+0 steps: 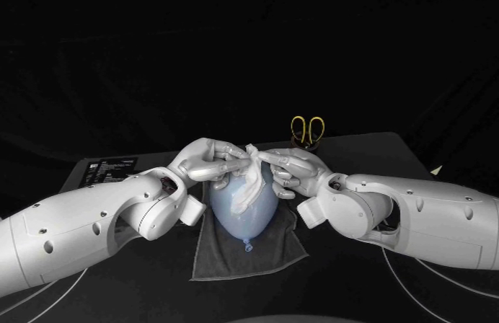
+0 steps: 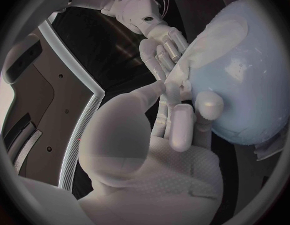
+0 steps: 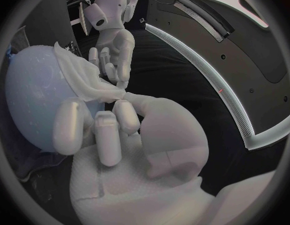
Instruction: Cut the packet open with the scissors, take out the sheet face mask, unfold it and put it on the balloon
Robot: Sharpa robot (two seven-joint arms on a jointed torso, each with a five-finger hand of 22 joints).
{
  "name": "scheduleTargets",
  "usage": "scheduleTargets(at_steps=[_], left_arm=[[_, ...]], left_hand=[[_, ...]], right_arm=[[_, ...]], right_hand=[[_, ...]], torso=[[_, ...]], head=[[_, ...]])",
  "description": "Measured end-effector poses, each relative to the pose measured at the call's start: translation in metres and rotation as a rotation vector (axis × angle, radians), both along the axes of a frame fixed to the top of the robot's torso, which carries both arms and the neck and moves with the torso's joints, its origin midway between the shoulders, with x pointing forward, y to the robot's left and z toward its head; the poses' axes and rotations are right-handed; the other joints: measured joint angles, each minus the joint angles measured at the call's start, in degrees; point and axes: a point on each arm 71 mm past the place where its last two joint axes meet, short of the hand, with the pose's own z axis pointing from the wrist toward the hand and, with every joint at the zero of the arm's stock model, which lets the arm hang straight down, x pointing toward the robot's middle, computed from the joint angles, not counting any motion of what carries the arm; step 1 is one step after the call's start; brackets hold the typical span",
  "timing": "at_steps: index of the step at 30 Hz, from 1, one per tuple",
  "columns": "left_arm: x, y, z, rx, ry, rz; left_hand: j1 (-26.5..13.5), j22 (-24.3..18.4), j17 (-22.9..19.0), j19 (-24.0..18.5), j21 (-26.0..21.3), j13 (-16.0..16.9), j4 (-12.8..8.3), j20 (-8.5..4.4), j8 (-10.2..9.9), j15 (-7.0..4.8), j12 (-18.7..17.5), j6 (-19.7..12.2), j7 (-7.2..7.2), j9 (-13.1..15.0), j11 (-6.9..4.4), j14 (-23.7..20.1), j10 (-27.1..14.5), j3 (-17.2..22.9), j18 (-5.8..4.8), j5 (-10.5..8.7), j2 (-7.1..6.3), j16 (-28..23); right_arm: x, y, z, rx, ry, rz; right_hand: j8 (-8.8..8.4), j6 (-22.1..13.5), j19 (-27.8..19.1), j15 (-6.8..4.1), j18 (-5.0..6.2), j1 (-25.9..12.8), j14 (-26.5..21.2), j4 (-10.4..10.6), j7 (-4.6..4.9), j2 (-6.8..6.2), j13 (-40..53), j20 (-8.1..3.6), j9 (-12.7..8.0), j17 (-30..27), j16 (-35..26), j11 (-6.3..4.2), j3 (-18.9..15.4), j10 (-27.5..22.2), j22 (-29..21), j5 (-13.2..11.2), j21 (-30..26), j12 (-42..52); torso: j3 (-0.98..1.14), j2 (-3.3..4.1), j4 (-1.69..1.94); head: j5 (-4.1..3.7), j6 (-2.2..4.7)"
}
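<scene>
Towel [image 1: 249,262], grey, lower centre of head view, with balloon [image 1: 247,215] lying on it, knot toward the bottom edge. Sheet mask [image 1: 245,175] is out and draped over the balloon's upper end, bunched, not spread: cutting and extraction judged done, unfolding and fitting left. Left hand [image 1: 206,163] and right hand [image 1: 293,166] each pinch the mask's top between thumb and fingers. Scissors [image 1: 307,130] upper centre, apart from both hands.

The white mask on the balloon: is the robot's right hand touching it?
Touching. In the right wrist view, the right hand pinches the mask at its edge, over the balloon.
</scene>
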Motion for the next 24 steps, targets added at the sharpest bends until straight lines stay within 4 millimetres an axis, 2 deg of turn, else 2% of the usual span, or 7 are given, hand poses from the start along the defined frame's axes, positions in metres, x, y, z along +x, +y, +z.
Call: scheduleTargets(at_steps=[2,7,10,11,12,20,24], left_arm=[[0.0003,-0.0008,0.0002,0.004,-0.007,0.005],[0.0011,-0.0013,0.0005,0.012,-0.020,0.018],[0.0013,-0.0014,0.0005,0.017,-0.026,0.025],[0.0014,-0.0014,0.0004,0.018,-0.027,0.027],[0.0015,-0.0013,0.0005,0.019,-0.028,0.029],[0.0027,0.0000,0.0007,0.028,-0.035,0.050],[0.0033,0.0005,0.0007,0.032,-0.035,0.061]], left_hand=[[-0.23,0.30,0.21,0.20,0.18,0.26,0.12,0.03,-0.20,0.07,0.45,-0.39,0.02,-0.01,0.21,0.07,-0.21,-0.12,0.00,0.00,-0.23,0.09],[-1.28,1.35,1.25,0.81,0.88,1.07,1.07,0.22,-0.54,0.26,1.68,-0.71,-0.09,-0.01,0.21,0.70,-0.21,-1.57,0.01,0.00,-1.28,0.59],[-1.77,2.03,1.86,1.15,1.33,1.68,1.61,0.32,-0.54,0.27,2.81,-0.81,0.01,-0.01,0.21,0.93,-0.20,-2.58,0.01,0.00,-1.77,0.98],[-1.77,2.18,2.00,1.32,1.44,1.79,1.74,0.35,-0.54,0.22,2.93,-0.81,0.01,-0.01,0.22,1.05,-0.20,-2.71,0.01,0.00,-1.77,0.98],[-1.77,2.73,2.21,1.53,1.85,2.26,1.88,0.32,-0.51,0.20,3.73,-0.81,0.01,-0.01,0.21,1.21,-0.20,-3.33,-0.88,0.00,-1.76,1.32],[-1.52,4.55,2.46,2.66,2.81,10.03,2.92,0.01,1.93,0.01,10.21,-0.05,-0.75,-0.61,-0.43,1.42,2.51,-5.32,-0.88,0.00,-2.02,2.08],[-0.89,5.10,2.47,2.97,3.12,11.82,2.83,-0.29,2.71,-0.20,11.56,0.26,-1.08,-0.10,-0.63,1.64,3.32,-5.55,-0.87,0.00,-1.80,2.09]], right_arm=[[0.0003,-0.0006,-0.0002,0.003,0.003,0.004],[0.0006,-0.0017,-0.0003,0.006,0.006,0.010],[0.0007,-0.0022,-0.0004,0.006,0.009,0.013],[0.0006,-0.0023,-0.0004,0.006,0.009,0.013],[0.0006,-0.0024,-0.0005,0.006,0.010,0.014],[-0.0006,-0.0015,-0.0008,0.003,0.013,0.024],[-0.0019,0.0008,-0.0003,0.005,0.011,0.035]], right_hand=[[-0.54,-0.03,-0.27,0.07,0.00,-1.71,0.02,1.32,0.01,-1.51,-0.03,0.27,-0.37,0.00,-0.05,0.22,-1.37,-0.22,-0.01,0.08,-0.38,0.00],[-1.69,-0.03,-0.62,0.41,0.00,-6.41,0.00,4.45,0.08,-3.79,-0.09,0.62,-1.37,0.00,-0.10,0.51,-5.54,-0.51,-0.04,0.08,-0.66,0.00],[-1.99,-0.06,-0.62,0.41,0.00,-7.74,0.00,5.70,0.13,-4.28,-0.22,0.62,-1.61,-0.01,-0.12,0.51,-7.51,-0.51,-0.04,0.08,-0.87,0.30],[-1.99,-0.06,-0.62,0.41,0.00,-7.82,0.00,5.84,0.13,-4.36,-0.22,0.62,-1.64,-0.02,-0.13,0.51,-7.66,-0.51,-0.04,0.08,-0.87,0.30],[-2.08,0.04,-0.62,0.41,0.00,-8.18,0.00,6.29,0.04,-4.21,-0.22,0.62,-1.75,-0.03,-0.22,0.51,-8.23,-0.51,-0.03,0.08,-0.87,0.30],[-2.05,0.96,-0.62,0.41,0.00,-8.21,0.00,6.32,0.27,-4.15,-0.25,0.62,-1.72,-0.05,-0.32,0.51,-8.82,-0.51,-0.01,0.07,-0.87,0.62],[-2.02,1.37,-0.62,0.41,-0.01,-6.91,0.00,5.66,0.12,-2.84,-0.09,0.62,-1.86,-0.04,-0.34,0.51,-8.59,-0.51,0.00,0.07,-0.52,0.97]], torso=[[0.01,0.00,0.00],[0.01,0.01,0.01],[-0.01,0.02,0.02],[-0.01,0.02,0.02],[-0.02,0.03,0.03],[-0.04,0.04,0.06],[-0.04,0.07,0.08]], head=[[0.00,0.08],[-0.13,0.25],[-0.18,0.26],[-0.18,0.26],[-0.20,0.26],[-0.30,0.14],[-0.32,0.06]])
